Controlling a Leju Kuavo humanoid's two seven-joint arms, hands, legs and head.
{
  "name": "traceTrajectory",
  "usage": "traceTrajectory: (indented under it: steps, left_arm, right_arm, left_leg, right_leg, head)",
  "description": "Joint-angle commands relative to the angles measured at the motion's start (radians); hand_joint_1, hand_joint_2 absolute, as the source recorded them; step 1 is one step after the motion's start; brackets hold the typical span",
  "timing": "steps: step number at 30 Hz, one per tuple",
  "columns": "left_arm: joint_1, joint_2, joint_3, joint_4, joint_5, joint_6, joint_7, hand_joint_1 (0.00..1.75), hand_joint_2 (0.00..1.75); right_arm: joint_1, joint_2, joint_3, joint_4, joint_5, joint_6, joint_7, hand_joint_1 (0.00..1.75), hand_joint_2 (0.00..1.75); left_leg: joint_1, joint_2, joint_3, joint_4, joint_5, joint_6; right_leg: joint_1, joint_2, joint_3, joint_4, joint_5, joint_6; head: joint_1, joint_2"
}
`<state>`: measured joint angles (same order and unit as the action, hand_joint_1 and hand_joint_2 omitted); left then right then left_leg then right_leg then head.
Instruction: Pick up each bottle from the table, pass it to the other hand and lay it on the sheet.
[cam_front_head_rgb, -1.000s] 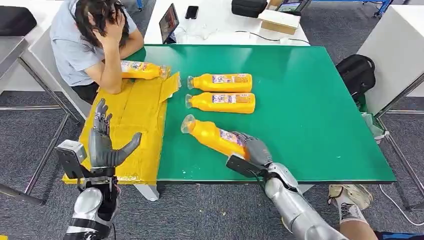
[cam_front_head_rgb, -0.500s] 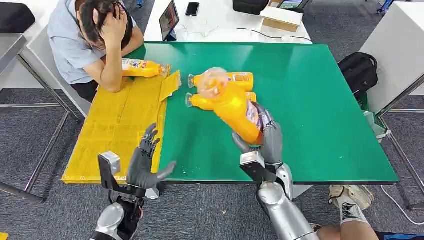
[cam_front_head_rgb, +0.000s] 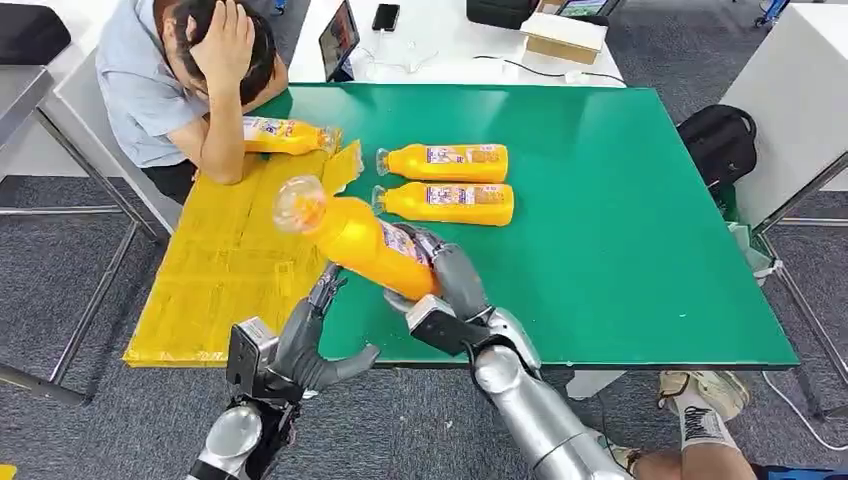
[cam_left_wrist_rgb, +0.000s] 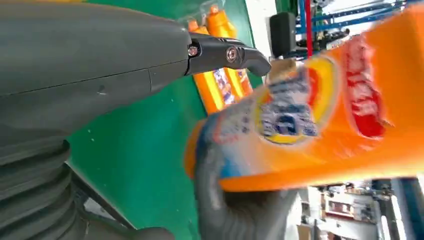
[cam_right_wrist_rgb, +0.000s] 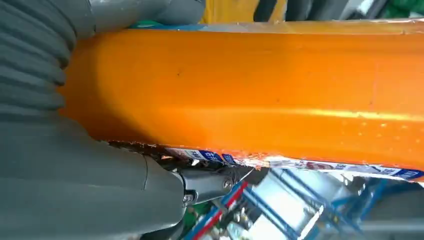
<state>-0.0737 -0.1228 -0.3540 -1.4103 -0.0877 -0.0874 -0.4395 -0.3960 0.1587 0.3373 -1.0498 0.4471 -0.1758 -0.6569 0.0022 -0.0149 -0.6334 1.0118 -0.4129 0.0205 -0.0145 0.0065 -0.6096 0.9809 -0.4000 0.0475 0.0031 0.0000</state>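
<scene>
One bottle (cam_front_head_rgb: 285, 136) already lies on the sheet (cam_front_head_rgb: 230, 260) at 11 o'clock. The right robot hand (cam_front_head_rgb: 445, 275) clamps a lifted bottle (cam_front_head_rgb: 360, 240); the left robot hand (cam_front_head_rgb: 310, 340) waits, fingers apart. Two more bottles (cam_front_head_rgb: 445, 183) remain on the counter (cam_front_head_rgb: 620, 220).

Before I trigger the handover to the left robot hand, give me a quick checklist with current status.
1. Right robot hand grips the held bottle firmly: ok.
2. Left robot hand holds nothing, fingers apart: ok.
3. Left robot hand touching the bottle: cannot tell.
4. Free space on the yellow sheet: ok.
5. Person's arm rests at the sheet's far end beside a laid bottle: not ok, keep away.
6. Two bottles left on the table: ok.
</scene>
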Motion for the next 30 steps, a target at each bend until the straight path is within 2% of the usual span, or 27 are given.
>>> traceTrajectory:
  steps: [1, 13, 17, 19, 20, 23, 26, 30]
  left_arm:
    - [-0.061, -0.023, 0.024, 0.042, 0.125, -0.011, 0.069, 0.0, 1.75]
    - [-0.061, -0.023, 0.024, 0.042, 0.125, -0.011, 0.069, 0.0, 1.75]
    - [-0.061, -0.023, 0.024, 0.042, 0.125, -0.011, 0.069, 0.0, 1.75]
    - [-0.069, -0.032, 0.037, 0.061, 0.233, -0.057, 0.103, 0.0, 1.75]
    - [-0.074, -0.041, 0.05, 0.068, 0.322, -0.062, 0.124, 0.0, 1.75]
    - [-0.089, -0.043, 0.042, 0.033, 0.308, 0.002, 0.059, 0.0, 1.75]
    - [-0.094, -0.027, 0.018, 0.034, 0.359, -0.039, 0.093, 0.0, 1.75]
    - [-0.103, -0.02, 0.0, 0.065, 0.389, -0.075, 0.084, 0.0, 1.75]
  right_arm:
    - [-0.027, 0.075, 0.183, 0.132, 0.091, -0.049, -0.001, 1.75, 1.75]
    - [-0.027, 0.075, 0.183, 0.132, 0.091, -0.049, -0.001, 1.75, 1.75]
    - [-0.027, 0.075, 0.183, 0.132, 0.091, -0.049, -0.001, 1.75, 1.75]
    - [-0.027, 0.067, 0.216, 0.124, 0.071, -0.012, -0.007, 1.75, 1.75]
    - [-0.028, 0.066, 0.248, 0.125, 0.064, -0.008, -0.009, 1.75, 1.75]
    - [-0.024, 0.077, 0.287, 0.131, 0.05, -0.016, -0.006, 1.75, 1.75]
    - [-0.034, 0.079, 0.299, 0.16, 0.025, -0.042, -0.007, 1.75, 1.75]
    - [-0.048, 0.082, 0.311, 0.201, 0.001, -0.025, -0.016, 1.75, 1.75]
  left_leg:
    - [0.001, 0.003, 0.006, -0.001, -0.003, -0.002]
    - [0.0, 0.0, 0.002, 0.0, -0.001, -0.001]
    - [0.0, 0.0, 0.005, -0.001, -0.002, -0.001]
    - [0.0, 0.0, 0.002, -0.001, -0.001, -0.001]
    - [0.0, 0.0, 0.005, -0.001, -0.002, -0.001]
    - [0.001, 0.001, 0.005, 0.0, -0.003, -0.002]
    - [0.001, 0.001, 0.004, 0.0, -0.002, -0.001]
    - [0.0, 0.0, 0.004, -0.001, -0.001, -0.001]
  right_leg:
    - [0.001, 0.002, 0.005, -0.001, -0.002, -0.002]
    - [0.001, -0.001, 0.002, -0.001, -0.001, -0.001]
    - [0.001, -0.001, 0.005, -0.001, -0.002, -0.002]
    - [0.0, -0.001, 0.001, -0.001, -0.001, -0.001]
    - [0.001, -0.001, 0.004, -0.001, -0.002, -0.002]
    - [0.001, -0.001, 0.005, -0.001, -0.003, -0.002]
    - [0.001, -0.001, 0.003, 0.0, -0.002, -0.002]
    - [0.001, -0.002, 0.003, -0.001, -0.002, -0.002]
  head:
    - [0.0, 0.0]
    - [0.0, 0.0]
    - [0.0, 0.0]
    - [0.0, 0.0]
    - [0.0, 0.0]
    - [0.0, 0.0]
    - [0.0, 0.0]
    - [0.0, 0.0]
